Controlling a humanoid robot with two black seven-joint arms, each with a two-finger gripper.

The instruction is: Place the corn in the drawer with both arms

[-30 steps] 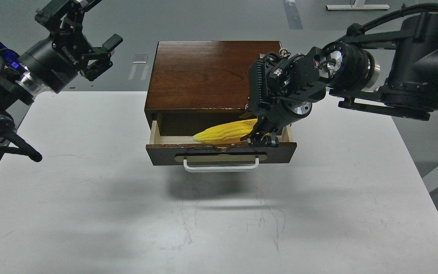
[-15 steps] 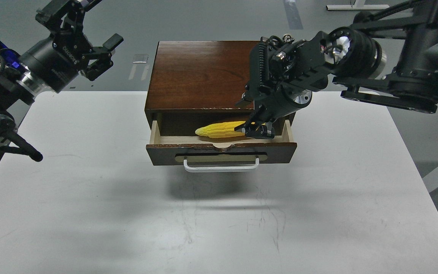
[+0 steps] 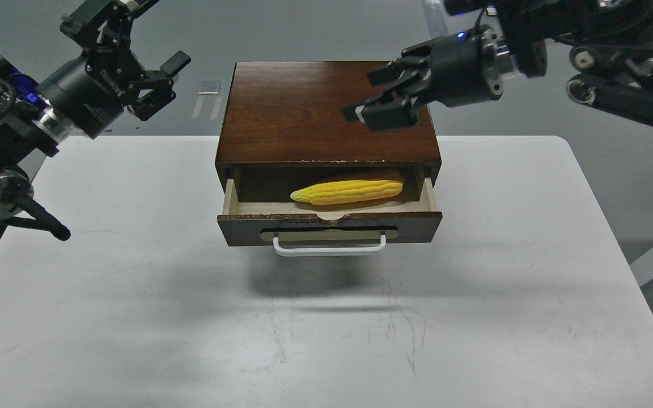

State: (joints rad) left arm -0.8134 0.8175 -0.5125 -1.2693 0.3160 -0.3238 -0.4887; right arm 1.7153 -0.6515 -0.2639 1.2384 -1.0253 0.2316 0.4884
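The yellow corn (image 3: 349, 191) lies on its side inside the open drawer (image 3: 329, 225) of the reddish-brown wooden box (image 3: 315, 110), tip pointing left. The drawer is pulled partway out, with its white bar handle (image 3: 329, 247) facing me. My right gripper (image 3: 374, 93) hovers above the right part of the box top, open and empty, well clear of the corn. My left gripper (image 3: 153, 79) is raised at the far left beyond the table's back edge, open and empty.
The box stands at the back middle of a white table (image 3: 134, 317). Grey floor lies beyond the table, with a small pale marker (image 3: 209, 86) left of the box. My left arm's elbow parts (image 3: 3, 195) hang over the table's left edge.
My right gripper has let go of the corn and lifted up and back out of the drawer to above the box top. The corn now rests flat in the drawer. The left arm barely moved.
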